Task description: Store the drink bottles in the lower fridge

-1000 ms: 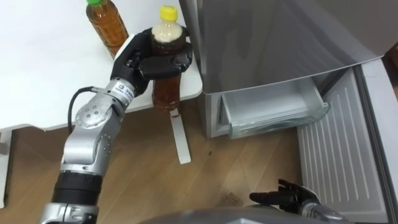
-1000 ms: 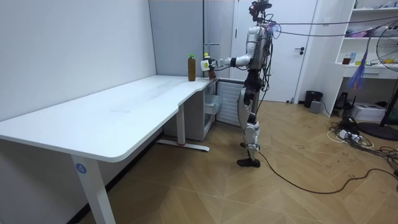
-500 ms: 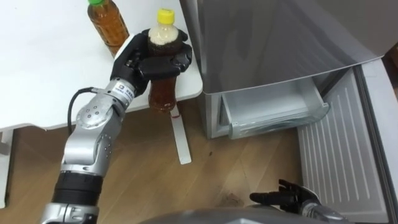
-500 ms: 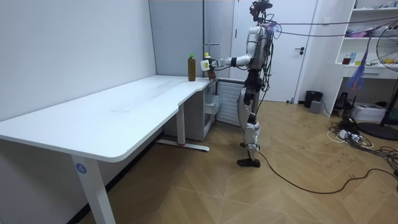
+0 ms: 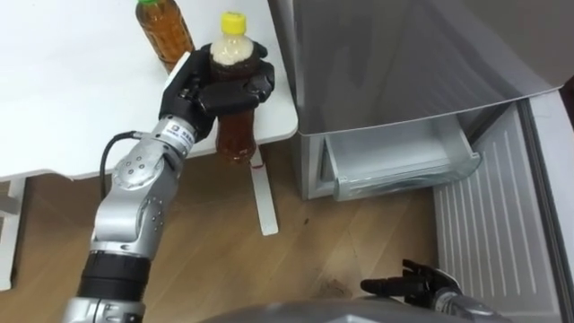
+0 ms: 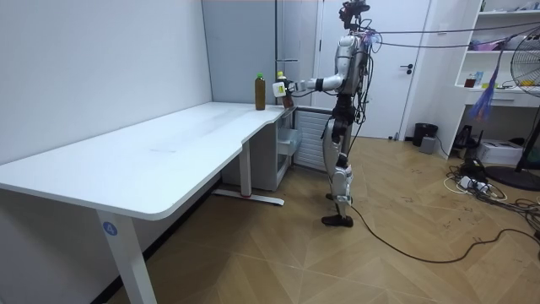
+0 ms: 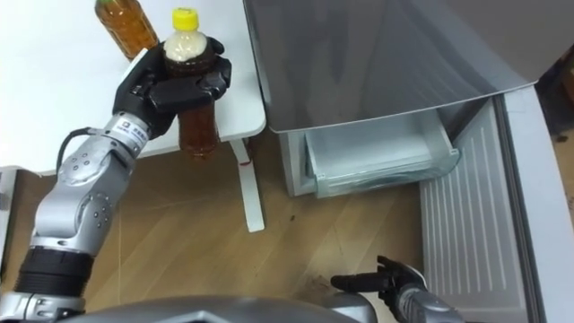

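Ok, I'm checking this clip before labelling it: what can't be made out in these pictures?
Yellow-capped brown bottle: its middle is covered by the left hand, eye views.
Green-capped brown bottle: top clipped by the upper edge, eye views.
Clear plastic fridge drawer: its back is hidden under the grey fridge front.
Room view: both bottles too small for detail.

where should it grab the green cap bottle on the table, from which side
Probably round the mid-body of the green-capped bottle, coming from the table's front edge, fingers wrapping sideways. It stands upright on the white table, its body a round column, that side open. The left hand is full with the yellow-capped bottle.
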Robot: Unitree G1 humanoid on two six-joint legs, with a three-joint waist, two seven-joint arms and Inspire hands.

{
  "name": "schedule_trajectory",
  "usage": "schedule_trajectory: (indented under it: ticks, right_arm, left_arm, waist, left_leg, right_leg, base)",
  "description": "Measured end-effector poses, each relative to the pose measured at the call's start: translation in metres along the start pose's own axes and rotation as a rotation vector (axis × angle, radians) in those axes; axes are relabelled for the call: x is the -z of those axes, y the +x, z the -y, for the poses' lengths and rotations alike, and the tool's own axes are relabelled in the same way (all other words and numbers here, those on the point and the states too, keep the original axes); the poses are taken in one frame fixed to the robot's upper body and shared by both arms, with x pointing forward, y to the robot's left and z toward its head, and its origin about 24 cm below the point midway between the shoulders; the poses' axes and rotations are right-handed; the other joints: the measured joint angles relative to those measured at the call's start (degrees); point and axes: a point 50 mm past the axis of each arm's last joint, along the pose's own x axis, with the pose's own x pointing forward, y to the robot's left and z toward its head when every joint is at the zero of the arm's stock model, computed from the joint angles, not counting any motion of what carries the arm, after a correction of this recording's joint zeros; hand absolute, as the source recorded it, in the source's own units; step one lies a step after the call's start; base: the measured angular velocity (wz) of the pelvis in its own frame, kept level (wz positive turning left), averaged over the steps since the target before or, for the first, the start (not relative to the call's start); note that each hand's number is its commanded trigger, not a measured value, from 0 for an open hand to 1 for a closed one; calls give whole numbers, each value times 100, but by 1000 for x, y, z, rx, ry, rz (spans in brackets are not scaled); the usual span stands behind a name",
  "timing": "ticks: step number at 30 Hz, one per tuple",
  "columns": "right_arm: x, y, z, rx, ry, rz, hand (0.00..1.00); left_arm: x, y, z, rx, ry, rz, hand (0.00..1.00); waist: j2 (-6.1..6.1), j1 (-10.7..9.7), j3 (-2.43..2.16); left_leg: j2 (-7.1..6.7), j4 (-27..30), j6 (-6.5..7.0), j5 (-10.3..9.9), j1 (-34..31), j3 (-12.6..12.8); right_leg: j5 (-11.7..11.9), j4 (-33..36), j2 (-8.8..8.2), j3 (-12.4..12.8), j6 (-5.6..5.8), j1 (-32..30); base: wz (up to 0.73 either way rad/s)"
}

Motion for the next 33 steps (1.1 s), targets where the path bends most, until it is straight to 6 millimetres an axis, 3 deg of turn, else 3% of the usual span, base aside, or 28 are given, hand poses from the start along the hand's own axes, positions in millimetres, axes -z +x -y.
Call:
schedule_trajectory:
  ticks: [7, 15, 21, 28, 33]
  right_arm:
    - [-2, 1, -5, -27, -85, 3, 0]
    - [-25, 3, -22, -90, -278, 77, 0]
    - [-52, -1, -32, -146, -343, 191, 0]
    - [-87, -15, -50, -257, -418, 354, 0]
    - [-97, -20, -58, -305, -463, 395, 0]
  left_arm:
    - [-15, -11, 9, 2, -16, 106, 100]
    - [10, -26, 11, -25, -98, 38, 100]
    - [25, -36, 8, -44, -186, -11, 100]
    - [34, -38, 12, -17, -194, -45, 100]
    - [42, -37, 17, 19, -207, -77, 100]
  waist:
    - [-79, 249, -15]
    - [-95, 454, -9]
    - [-193, 478, 37]
    - [-250, 601, 27]
    - [-250, 598, 27]
  left_leg:
    - [1, 9, 0, 0, -5, 3]
    - [27, 7, 0, 0, -2, -7]
    - [29, 26, 0, 0, -11, -112]
    - [29, 119, 7, -4, -117, -119]
    - [31, 133, 6, -4, -118, -123]
  right_leg:
    - [0, 4, 0, -15, -1, 0]
    - [5, 26, -1, -193, -9, 20]
    - [3, 6, -16, -378, -13, 67]
    - [-7, 20, -24, -427, -25, 21]
    - [-8, 15, -31, -494, -25, 88]
  base:
    - [0]
    - [2]
    - [12]
    - [3]
    - [6]
